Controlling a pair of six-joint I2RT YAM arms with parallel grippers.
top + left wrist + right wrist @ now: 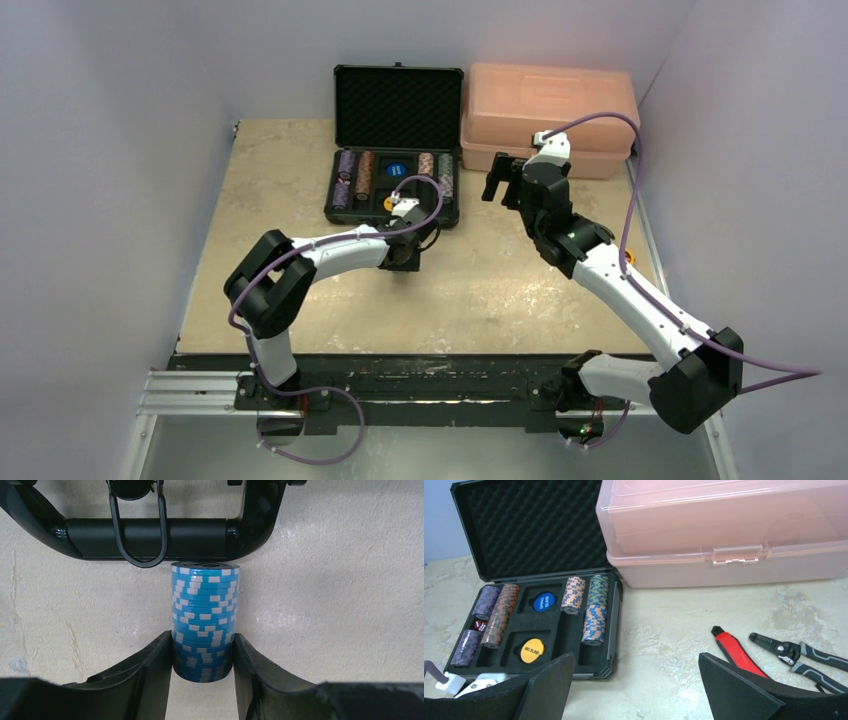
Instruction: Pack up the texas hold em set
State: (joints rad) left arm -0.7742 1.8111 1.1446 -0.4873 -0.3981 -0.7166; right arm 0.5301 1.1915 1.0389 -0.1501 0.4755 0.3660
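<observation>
One black rectangular briefcase-style case (534, 525) sits open at 12 o'clock on the beige table (664, 630), with its foam-lined lid upright. Its slotted tray holds:
- purple chip stacks (485, 601) at 9 o'clock, with an orange-brown chip row (501, 614) beside them and a red die (479, 625) by the purple ones
- a round blue disc (544, 601) and a round yellow disc (531, 650) mid-tray
- a peach chip stack (574, 595) and a green-and-blue chip row (595, 611) at 3 o'clock

The closed pink translucent plastic toolbox (724, 525) is just at the case's 3 o'clock; its contents are unreadable. A red utility knife and a grey-handled stripper (804, 655) lie at the toolbox's 6 o'clock.

The blue-and-white poker chip stack (205, 605) is outside the case at its 6 o'clock, just short of the black case handle (150, 537). The left gripper (202, 635) is half closed, fingers against both sides of that stack. The right gripper (635, 656) is spread wide and empty.
</observation>
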